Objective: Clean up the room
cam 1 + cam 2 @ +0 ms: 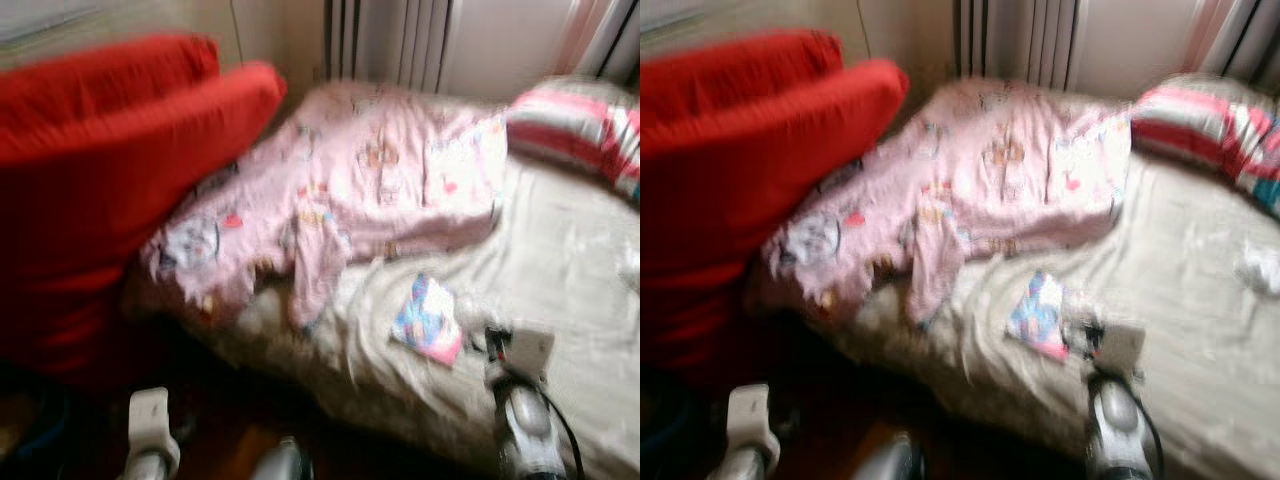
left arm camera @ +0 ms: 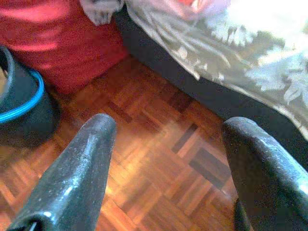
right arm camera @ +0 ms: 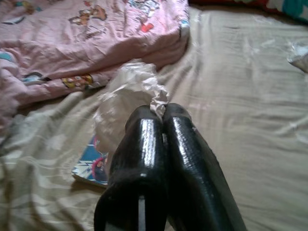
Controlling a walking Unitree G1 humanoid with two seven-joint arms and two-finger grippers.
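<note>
- Bed (image 1: 560,300) first: takes up most of the head views, covered in a cream sheet with a pale leafy print, draping down over a dark base toward the parquet floor (image 2: 159,159).
- Big red cushions (image 1: 100,180) stacked at the robot's left, leaning against the bed's corner. Look bulky but soft, probably light for their size; would want both arms, not a pinch.
- Pink cartoon-print blanket (image 1: 370,170) bunched across the far half of the bed, one end hanging over the edge next to the cushions. Soft and floppy, would trail if lifted from one corner.
- Striped pillow (image 1: 580,125), pink, white and a bit of teal, up at the far right.
- Dark bin with a blue rim (image 2: 19,106) on the floor just beside the red cushions, near the left gripper (image 2: 168,144). Fingers spread wide there, nothing between them, just hovering over the parquet.
- Colourful booklet (image 3: 94,166) lying flat on the sheet, close to the blanket's edge. Thin, stiff-ish; best taken by an edge.
- Right gripper (image 3: 161,113) out over the bed, fingers pressed together on a crumpled white plastic bag or wrapper (image 3: 127,96), pinching it at a scrunched corner. Bag hangs above the booklet. Feels like a near-weightless, slippery, crinkly thing, so a tight pinch on a gathered bit seems right; loose film could slide out.
- Another small white crumpled scrap (image 1: 1260,268) on the sheet farther right, too blurred to name.
</note>
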